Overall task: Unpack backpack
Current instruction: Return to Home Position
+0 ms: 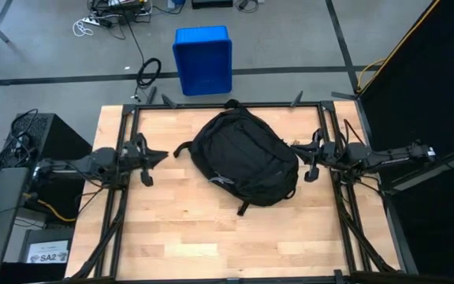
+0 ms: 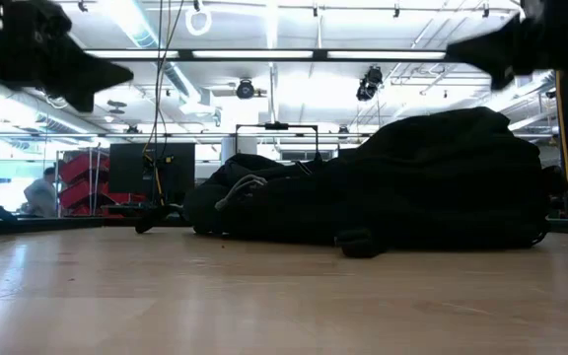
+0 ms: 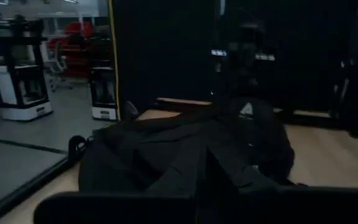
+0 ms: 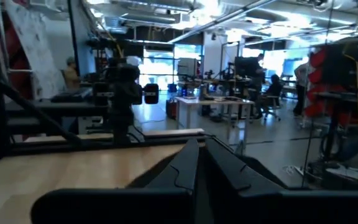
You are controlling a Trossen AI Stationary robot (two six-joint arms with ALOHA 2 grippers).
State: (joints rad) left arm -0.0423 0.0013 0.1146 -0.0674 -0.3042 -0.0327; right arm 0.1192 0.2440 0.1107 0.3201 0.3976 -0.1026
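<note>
The black backpack (image 1: 244,155) lies flat on the wooden table (image 1: 172,229), near its middle and toward the far side; it also shows in the low view (image 2: 412,182) and the left wrist view (image 3: 185,149). A strap end (image 1: 181,147) trails off its left side. My left gripper (image 1: 164,155) hangs shut above the table's left edge, pointing level at the backpack and well short of it. My right gripper (image 1: 296,147) hangs shut at the table's right edge, its tip close to the backpack's right side; I cannot tell whether it touches.
A blue plastic bin (image 1: 202,57) stands on the floor beyond the table's far edge. Black frame rails (image 1: 124,181) run along both table sides under the arms. Bare wood lies between the backpack and the near edge. People sit in the room behind (image 2: 42,192).
</note>
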